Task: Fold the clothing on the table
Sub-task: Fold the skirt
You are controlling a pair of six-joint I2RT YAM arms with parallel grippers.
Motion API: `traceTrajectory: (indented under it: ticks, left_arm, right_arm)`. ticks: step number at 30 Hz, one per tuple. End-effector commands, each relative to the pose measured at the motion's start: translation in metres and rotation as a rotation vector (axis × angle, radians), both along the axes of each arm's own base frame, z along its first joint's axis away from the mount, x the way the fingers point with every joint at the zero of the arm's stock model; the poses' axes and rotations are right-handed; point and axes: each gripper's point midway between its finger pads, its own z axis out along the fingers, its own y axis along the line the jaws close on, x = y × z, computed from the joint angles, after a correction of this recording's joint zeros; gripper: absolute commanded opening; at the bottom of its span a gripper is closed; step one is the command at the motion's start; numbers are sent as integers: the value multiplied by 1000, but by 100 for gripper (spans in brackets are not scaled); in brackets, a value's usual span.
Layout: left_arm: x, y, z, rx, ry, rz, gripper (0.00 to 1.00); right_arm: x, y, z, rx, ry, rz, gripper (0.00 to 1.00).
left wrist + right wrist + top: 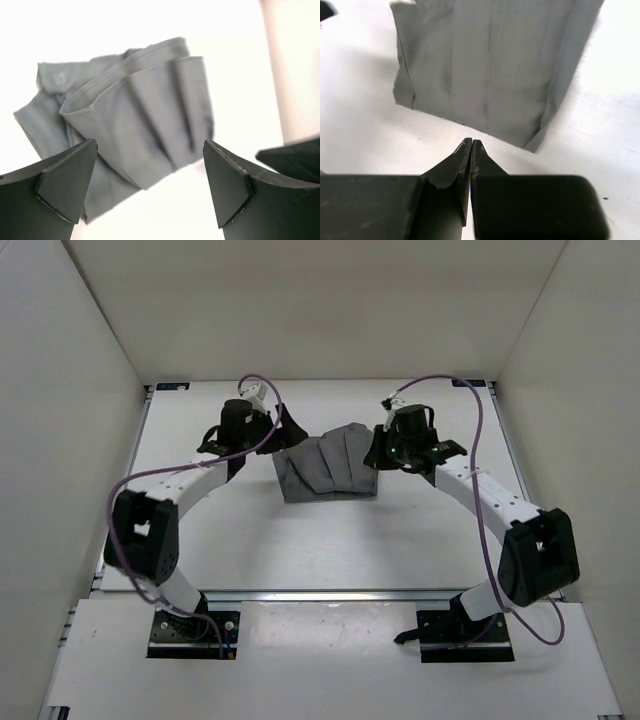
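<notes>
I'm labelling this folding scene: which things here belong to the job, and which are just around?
Job: skirt, table, left gripper, right gripper.
Just around: purple cables, white walls.

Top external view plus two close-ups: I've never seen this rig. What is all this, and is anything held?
The wide picture looks down from above and behind two robot arms, the left arm and the right arm. Each close-up comes from a wrist camera looking past its own pincer. A grey pleated skirt, partly folded, lies on the white table. The left pincer stands wide open, pointed at it; the right pincer is shut, close to its edge. Neither holds anything.
</notes>
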Motion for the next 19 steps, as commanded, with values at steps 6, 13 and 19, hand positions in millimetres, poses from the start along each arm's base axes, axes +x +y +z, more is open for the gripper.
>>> traceTrajectory:
  ticks: [6, 13, 19]
  left_arm:
    - [-62, 24, 22, 90, -80, -15, 99]
    - [-101, 51, -13, 286, -22, 70, 99]
    - [-112, 76, -13, 309, -81, 87, 99]
  right_arm:
    - [-8, -22, 13, -20, -41, -17, 0]
    - [-16, -12, 7, -8, -33, 20, 0]
    - [-22, -8, 6, -17, -40, 42, 0]
